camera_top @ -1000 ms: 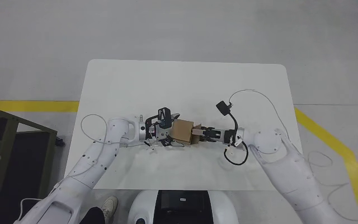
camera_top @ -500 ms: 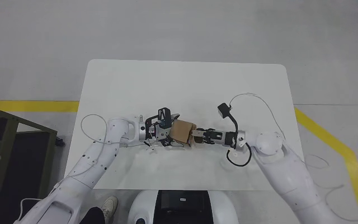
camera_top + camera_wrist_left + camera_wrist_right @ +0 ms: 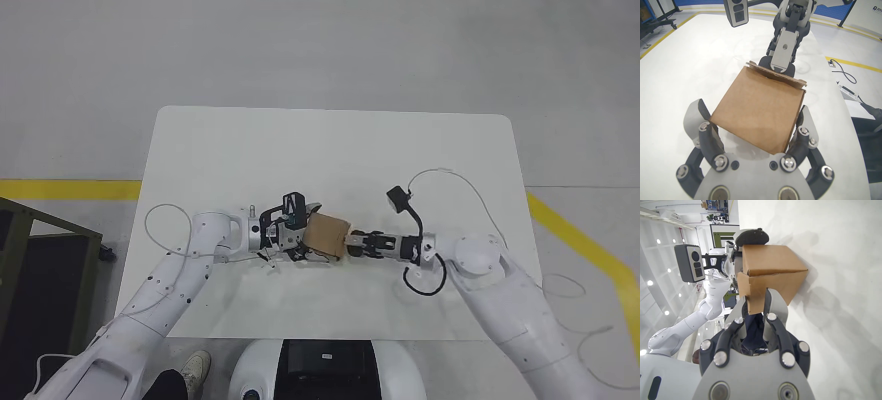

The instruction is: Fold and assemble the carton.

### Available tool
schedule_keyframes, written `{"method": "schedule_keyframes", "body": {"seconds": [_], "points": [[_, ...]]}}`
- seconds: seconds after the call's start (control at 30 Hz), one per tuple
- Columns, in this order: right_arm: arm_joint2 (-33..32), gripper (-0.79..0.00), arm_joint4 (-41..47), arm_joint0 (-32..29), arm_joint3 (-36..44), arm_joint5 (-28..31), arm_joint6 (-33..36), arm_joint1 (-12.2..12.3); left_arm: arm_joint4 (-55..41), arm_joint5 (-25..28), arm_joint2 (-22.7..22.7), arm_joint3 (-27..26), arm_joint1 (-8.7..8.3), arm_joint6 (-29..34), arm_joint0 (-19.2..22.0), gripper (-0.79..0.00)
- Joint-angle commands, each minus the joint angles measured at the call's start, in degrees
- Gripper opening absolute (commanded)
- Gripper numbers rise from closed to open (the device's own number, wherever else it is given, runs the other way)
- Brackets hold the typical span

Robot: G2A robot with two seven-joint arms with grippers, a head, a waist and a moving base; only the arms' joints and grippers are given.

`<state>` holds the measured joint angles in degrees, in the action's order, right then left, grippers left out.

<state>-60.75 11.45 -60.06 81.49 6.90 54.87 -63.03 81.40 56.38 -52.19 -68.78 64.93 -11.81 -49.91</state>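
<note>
Carton (image 3: 325, 235) is held up above mid-worktop (image 3: 200, 150), between both arms. It looks light: thin corrugated board, stiff across panels, weak at creases, easily crushed. Left gripper (image 3: 753, 111) is wide open, with the carton between its fingers. Right gripper (image 3: 756, 299) meets the end flap (image 3: 743, 283); I cannot tell its grip. Best held near corners.

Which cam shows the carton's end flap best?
Right wrist view: the end flap faces the camera, with its seam against the carton plain. Left wrist view gives just its corrugated edge standing beyond the carton's top; top view, a small sliver by the right gripper.
</note>
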Motion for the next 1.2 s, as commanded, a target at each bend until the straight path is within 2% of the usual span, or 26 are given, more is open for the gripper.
{"method": "schedule_keyframes", "body": {"seconds": [0.0, 0.37, 1.17], "points": [[-0.16, -0.619, -0.37, -0.21, 0.01, -0.22, -0.2, 0.06, -0.08, 0.04, -0.02, 0.01, -0.01, 0.04, -0.02, 0.0], [-1.3, -0.622, -2.05, -1.49, 0.74, -1.16, -0.66, 0.48, -0.11, 0.06, -0.03, -0.1, -0.02, 0.33, -0.08, 0.0], [0.44, -0.631, -7.94, -0.8, 4.63, -5.09, -3.01, 0.29, -0.22, 0.27, -0.42, -1.0, -0.2, 0.54, -0.43, 0.0]]}}
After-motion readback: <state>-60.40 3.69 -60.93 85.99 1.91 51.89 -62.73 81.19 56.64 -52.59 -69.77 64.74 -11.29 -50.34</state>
